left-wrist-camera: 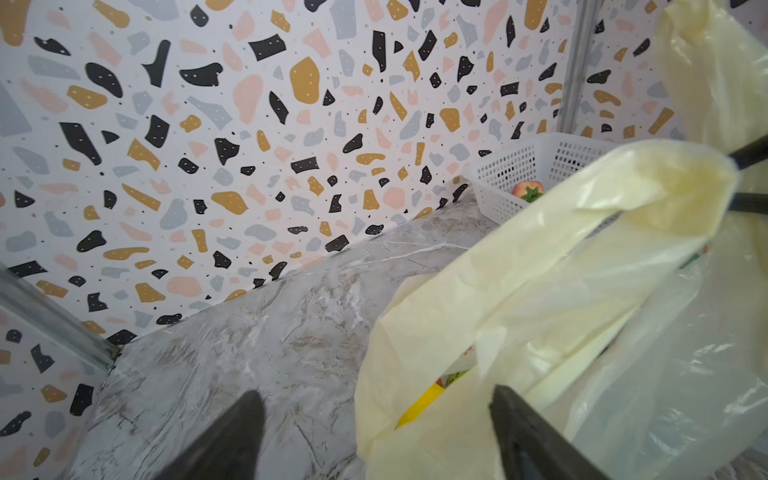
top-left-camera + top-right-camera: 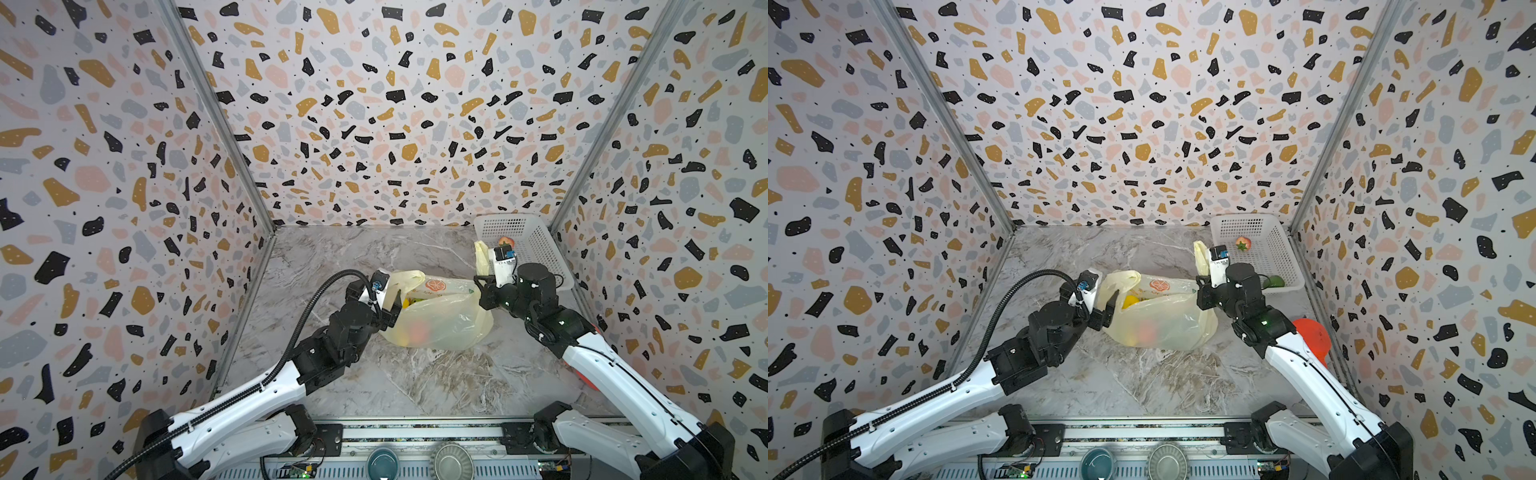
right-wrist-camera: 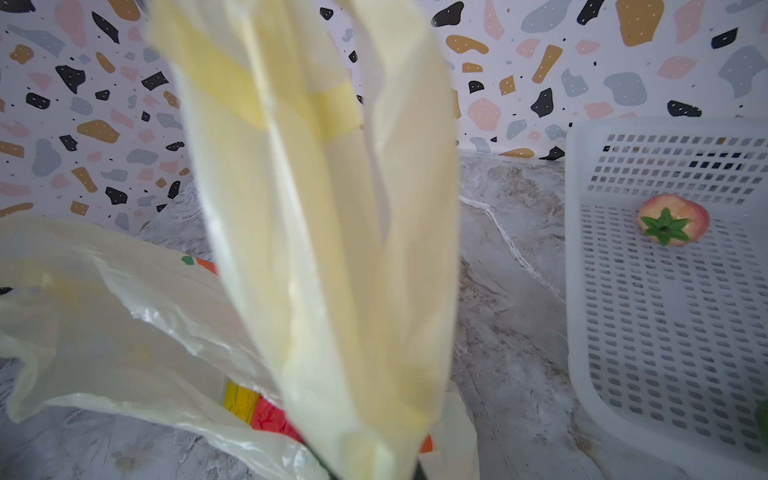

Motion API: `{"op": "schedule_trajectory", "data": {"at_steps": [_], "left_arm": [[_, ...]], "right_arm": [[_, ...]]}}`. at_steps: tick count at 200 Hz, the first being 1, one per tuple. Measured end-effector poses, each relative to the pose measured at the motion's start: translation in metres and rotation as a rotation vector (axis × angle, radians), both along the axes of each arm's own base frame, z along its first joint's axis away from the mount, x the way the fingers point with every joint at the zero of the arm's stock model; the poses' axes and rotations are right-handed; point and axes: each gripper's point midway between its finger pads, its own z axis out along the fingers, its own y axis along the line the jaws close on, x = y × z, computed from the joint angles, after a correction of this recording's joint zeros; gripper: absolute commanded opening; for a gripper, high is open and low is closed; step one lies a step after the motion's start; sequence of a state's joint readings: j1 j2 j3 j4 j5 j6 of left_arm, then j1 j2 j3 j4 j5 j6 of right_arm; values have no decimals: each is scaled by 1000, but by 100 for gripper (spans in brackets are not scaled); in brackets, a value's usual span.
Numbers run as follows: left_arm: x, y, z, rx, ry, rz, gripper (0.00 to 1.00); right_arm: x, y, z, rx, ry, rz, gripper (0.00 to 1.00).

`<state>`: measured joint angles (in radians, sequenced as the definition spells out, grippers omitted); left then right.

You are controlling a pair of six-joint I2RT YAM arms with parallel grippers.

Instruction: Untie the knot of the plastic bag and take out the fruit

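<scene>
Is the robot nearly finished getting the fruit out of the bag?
Partway. Done: knot undone; a red fruit and a green fruit lie in the basket. In hand: the right claw holds one handle up, the left claw is open at the bag. Left: yellow fruit and orange fruit inside.

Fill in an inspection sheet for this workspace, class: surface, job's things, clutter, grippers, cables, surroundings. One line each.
Surface: grey marble-pattern tabletop; no spills seen.
Job's things: pale-yellow plastic bag lies mid-table with its handles apart and untied. A yellow fruit shows at its mouth. The white basket holds a pink-red fruit and a green fruit.
Clutter: red-orange round object beside the right arm, partly hidden.
Grippers: left gripper open at the bag's mouth; right gripper shut on one raised handle.
Cables: black corrugated conduit arches over the left arm.
Surroundings: terrazzo-print walls on three sides; teal bowl and ribbed grey dish by the front rail.
</scene>
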<state>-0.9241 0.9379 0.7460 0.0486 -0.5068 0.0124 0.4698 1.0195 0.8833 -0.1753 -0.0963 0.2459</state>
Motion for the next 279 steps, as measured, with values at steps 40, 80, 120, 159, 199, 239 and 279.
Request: {"op": "schedule_trajectory", "data": {"at_steps": [40, 80, 120, 159, 199, 239, 279], "left_arm": [[-29, -17, -9, -10, -6, -117, 100], [-15, -27, -13, 53, -14, -46, 100], [5, -32, -14, 87, -27, 61, 97], [13, -16, 2, 63, -71, 180, 59], [16, -5, 11, 26, -81, 207, 18], [13, -9, 16, -28, -70, 149, 0], [-1, -18, 18, -88, -43, 30, 0]], "right_arm": [[-2, -1, 0, -1, 4, 0, 2], [-5, -3, 2, 6, -1, -2, 2], [-7, -3, -2, 5, 7, -3, 2], [-7, -4, -3, 4, 7, -3, 3], [-7, -3, -4, 3, 11, -2, 4], [-8, -3, -6, 3, 15, 1, 23], [-14, -2, -17, -28, 83, 22, 80]]}}
